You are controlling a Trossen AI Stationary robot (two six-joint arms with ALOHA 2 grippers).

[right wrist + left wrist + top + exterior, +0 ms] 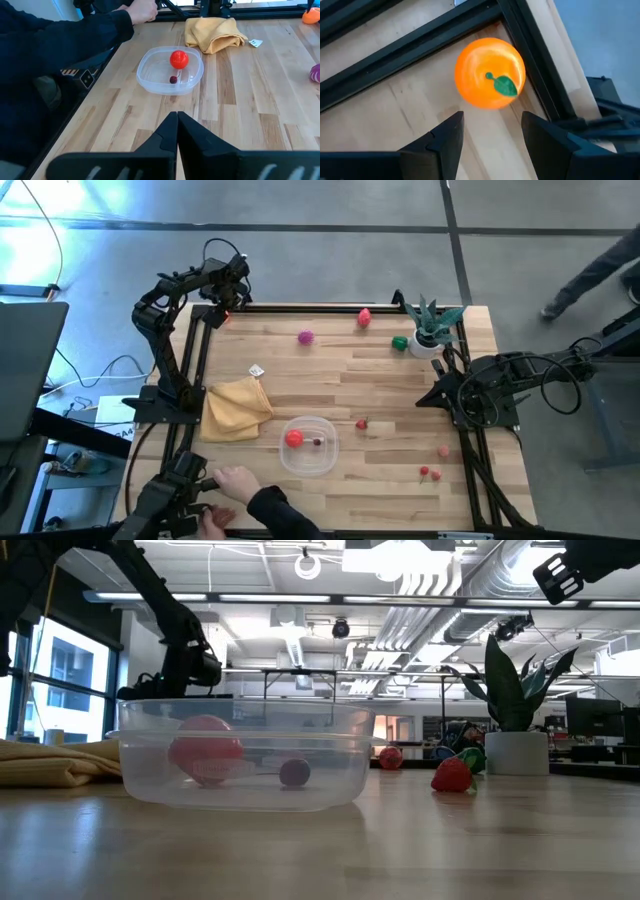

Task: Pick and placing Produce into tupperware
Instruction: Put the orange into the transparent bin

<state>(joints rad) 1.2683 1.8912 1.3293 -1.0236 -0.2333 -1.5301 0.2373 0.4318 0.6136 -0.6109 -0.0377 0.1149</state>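
My left gripper (pixel 490 132) hangs over the table's back-left corner, upper left in the high view, its two dark, blocky fingers (pixel 445 137) apart with nothing between them. Just past their tips lies a smooth, glossy orange fruit (pixel 490 72), round with a small green leaf, resting on pale wood grain (pixel 395 100) tight against the black frame rail (pixel 415 47); I cannot tell whether it touches the rail. My left arm (pixel 165 320) is folded in a tall bend above that corner.

My right gripper (pixel 176 131) sits at the table's right edge, centre right in the high view, its fingers pressed together and empty.

Farther out, the tupperware (pixel 308 445), clear thin plastic with rounded corners, sits low and centre, holding a glossy red ball-shaped fruit (pixel 293 438) and a small dark cherry-like piece (pixel 318 442). A rumpled mustard cloth (pixel 238 408) lies to its left. A person's hand (pixel 236 480) rests near the bottom-left edge.
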